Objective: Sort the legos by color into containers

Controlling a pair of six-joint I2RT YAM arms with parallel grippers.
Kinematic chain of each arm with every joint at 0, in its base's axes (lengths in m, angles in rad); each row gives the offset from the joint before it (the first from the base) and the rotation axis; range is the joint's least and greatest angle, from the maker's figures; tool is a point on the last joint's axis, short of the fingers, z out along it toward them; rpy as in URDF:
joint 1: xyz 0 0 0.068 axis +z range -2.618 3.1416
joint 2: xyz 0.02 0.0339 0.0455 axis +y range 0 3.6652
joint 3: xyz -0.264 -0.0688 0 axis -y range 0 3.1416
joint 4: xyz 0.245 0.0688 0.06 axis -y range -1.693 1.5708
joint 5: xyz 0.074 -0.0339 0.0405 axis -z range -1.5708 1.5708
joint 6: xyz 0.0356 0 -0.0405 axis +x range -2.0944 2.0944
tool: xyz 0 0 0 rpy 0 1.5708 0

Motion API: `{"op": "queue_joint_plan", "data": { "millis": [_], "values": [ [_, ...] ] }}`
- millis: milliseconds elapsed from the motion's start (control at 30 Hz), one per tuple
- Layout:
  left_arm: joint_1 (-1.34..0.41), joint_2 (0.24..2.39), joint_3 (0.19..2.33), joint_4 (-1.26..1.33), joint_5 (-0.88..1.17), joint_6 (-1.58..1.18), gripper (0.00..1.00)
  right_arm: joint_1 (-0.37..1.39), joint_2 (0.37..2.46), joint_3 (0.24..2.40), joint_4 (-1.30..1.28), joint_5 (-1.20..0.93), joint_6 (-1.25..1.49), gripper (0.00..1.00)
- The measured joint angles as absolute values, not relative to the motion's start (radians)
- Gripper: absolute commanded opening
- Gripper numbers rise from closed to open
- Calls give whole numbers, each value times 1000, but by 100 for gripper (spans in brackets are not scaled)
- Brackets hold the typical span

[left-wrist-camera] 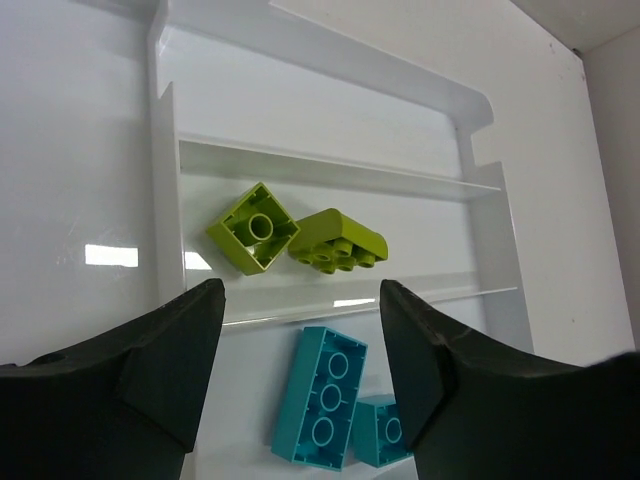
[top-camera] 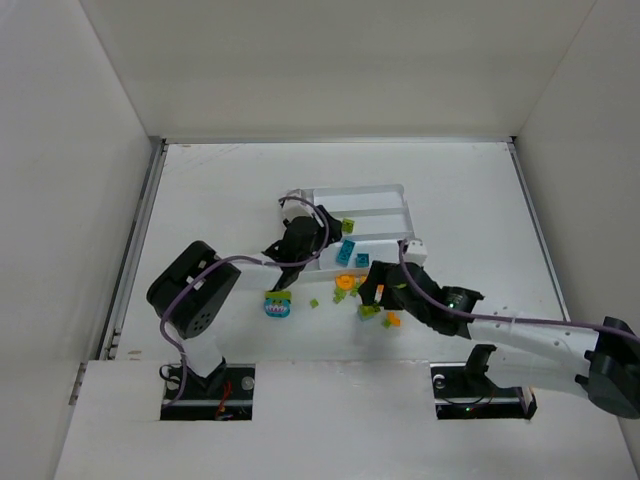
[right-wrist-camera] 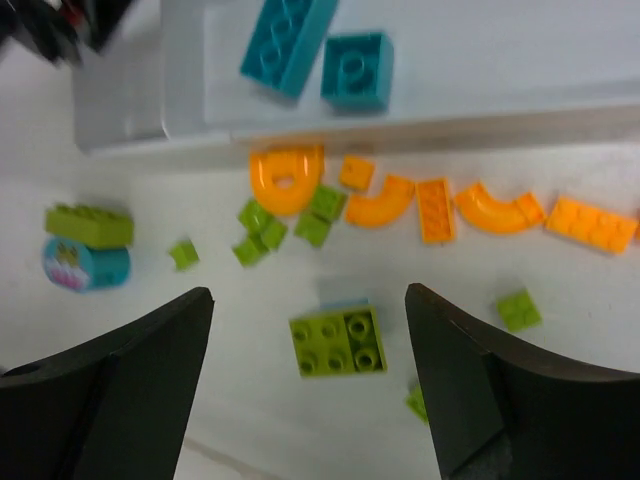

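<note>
Progress: two lime bricks [left-wrist-camera: 253, 228] and two teal bricks [left-wrist-camera: 320, 396] lie in neighbouring tray [left-wrist-camera: 330, 172] sections. Orange pieces [right-wrist-camera: 285, 178] and loose limes [right-wrist-camera: 336, 343] lie on table [right-wrist-camera: 260, 400], just near of tray. My left claw [left-wrist-camera: 300, 300] and right claw [right-wrist-camera: 308, 295] both gape, empty.

Two legos [left-wrist-camera: 253, 228] share one tray [left-wrist-camera: 330, 168] section, two the next; others lie, seemingly loose, before it.

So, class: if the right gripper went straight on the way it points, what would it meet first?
Probably the six-stud lime green brick on the table, framed by the open right gripper; depth is unclear.
</note>
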State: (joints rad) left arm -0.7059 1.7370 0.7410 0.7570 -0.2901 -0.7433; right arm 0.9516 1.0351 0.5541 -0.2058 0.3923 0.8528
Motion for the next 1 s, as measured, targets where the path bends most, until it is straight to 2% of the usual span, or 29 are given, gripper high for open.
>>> {"op": "queue_joint_plan", "data": {
  "millis": [133, 267, 567, 833, 1000],
  "values": [
    [-716, 1646, 690, 756, -299, -729, 58, 1073, 1051, 602, -356, 437, 860, 90],
    [-744, 1547, 640, 755, -301, -715, 57, 1117, 1126, 661, -429, 461, 860, 90],
    [-771, 1349, 510, 689, -301, -711, 57, 1123, 1274, 701, -464, 479, 853, 81],
    [-786, 1274, 466, 632, -301, -714, 56, 1121, 1356, 714, -439, 479, 841, 73],
    [-812, 1249, 450, 597, -300, -720, 56, 1112, 1379, 715, -417, 479, 841, 62]
  ]
}}
